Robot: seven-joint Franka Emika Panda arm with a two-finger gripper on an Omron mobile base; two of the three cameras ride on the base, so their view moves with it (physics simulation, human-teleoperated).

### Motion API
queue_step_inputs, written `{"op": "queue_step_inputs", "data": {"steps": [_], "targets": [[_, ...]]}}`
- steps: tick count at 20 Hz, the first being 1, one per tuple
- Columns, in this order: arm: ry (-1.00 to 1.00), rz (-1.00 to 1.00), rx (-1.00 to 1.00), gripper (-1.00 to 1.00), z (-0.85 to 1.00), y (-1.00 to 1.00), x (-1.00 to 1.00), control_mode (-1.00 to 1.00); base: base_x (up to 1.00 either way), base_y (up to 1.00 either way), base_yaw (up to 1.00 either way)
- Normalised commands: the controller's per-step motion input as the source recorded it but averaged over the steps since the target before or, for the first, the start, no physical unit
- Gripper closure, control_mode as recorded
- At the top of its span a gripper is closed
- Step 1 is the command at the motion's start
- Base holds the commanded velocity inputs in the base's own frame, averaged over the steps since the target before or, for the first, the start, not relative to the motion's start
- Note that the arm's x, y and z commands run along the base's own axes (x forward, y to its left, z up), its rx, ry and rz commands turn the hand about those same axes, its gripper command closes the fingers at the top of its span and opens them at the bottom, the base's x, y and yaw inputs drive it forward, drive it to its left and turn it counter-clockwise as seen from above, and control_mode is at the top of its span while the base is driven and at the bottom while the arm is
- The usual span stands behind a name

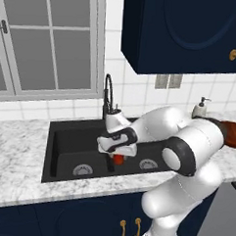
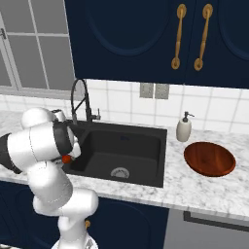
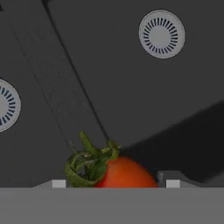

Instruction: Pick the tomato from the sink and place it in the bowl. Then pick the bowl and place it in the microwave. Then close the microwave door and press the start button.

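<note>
The red tomato (image 3: 127,175) with its green stalk sits between my two fingertips, and my gripper (image 3: 116,183) is shut on it. My hand is above the black sink (image 1: 65,141), holding the tomato (image 1: 118,159) over the divider between the two basins. From the right side the tomato (image 2: 66,158) peeks out beside my forearm at the sink's (image 2: 141,141) left end. The reddish-brown bowl (image 2: 209,159) rests empty on the counter right of the sink, and my elbow partly covers the bowl (image 1: 235,135). The microwave and its door are out of view.
A dark gooseneck faucet (image 1: 108,95) rises behind the sink. A white soap dispenser (image 2: 184,129) stands between sink and bowl. Two silver drains (image 3: 162,34) lie on the sink floor. Navy cabinets (image 2: 146,39) hang overhead, and the marble counter (image 1: 15,158) surrounds the sink.
</note>
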Motion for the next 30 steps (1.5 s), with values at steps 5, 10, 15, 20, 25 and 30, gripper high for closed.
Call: {"op": "queue_step_inputs", "data": {"steps": [5,10,15,20,25,30], "targets": [[0.0,-0.11,0.17,1.0,0.29,-1.0,0.0,-1.0,0.0,0.0,0.0],[0.0,-0.11,0.12,1.0,0.47,-1.0,0.0,-1.0,0.0,0.0,0.0],[-0.01,-0.12,0.1,1.0,0.45,-1.0,0.0,-1.0,0.0,0.0,0.0],[-0.03,-0.16,0.09,1.0,0.4,-1.0,0.0,-1.0,0.0,0.0,0.0],[-0.1,-0.19,0.08,1.0,0.14,-1.0,0.0,-1.0,0.0,0.0,0.0],[-0.1,-0.19,0.0,1.0,0.01,-0.99,0.0,-1.0,0.0,0.0,0.0]]}}
